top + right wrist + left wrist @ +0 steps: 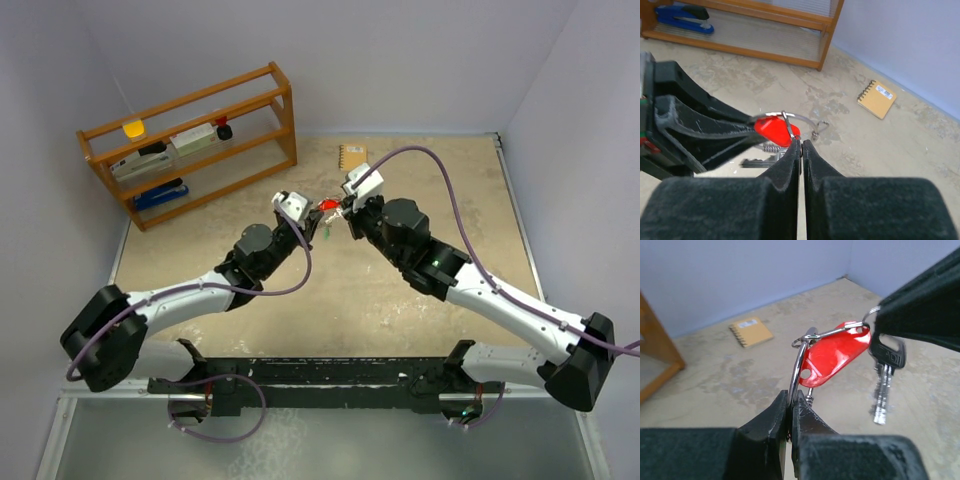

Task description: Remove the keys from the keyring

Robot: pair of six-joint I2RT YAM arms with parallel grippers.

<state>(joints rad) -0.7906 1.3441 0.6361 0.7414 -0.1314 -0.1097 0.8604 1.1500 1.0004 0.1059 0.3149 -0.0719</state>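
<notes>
Both grippers hold the key bunch in the air above the table. My left gripper is shut on the thin silver keyring, which rises from between its jaws. The red plastic key head hangs on the keyring between the grippers. My right gripper is shut on a small silver ring at the red head's tip. Silver keys dangle below the right gripper. A small green bit shows under the bunch; I cannot tell if it is the green key.
A tan spiral notebook lies at the back of the table. A wooden shelf rack with a blue stapler and other items stands at the back left. Walls enclose the table.
</notes>
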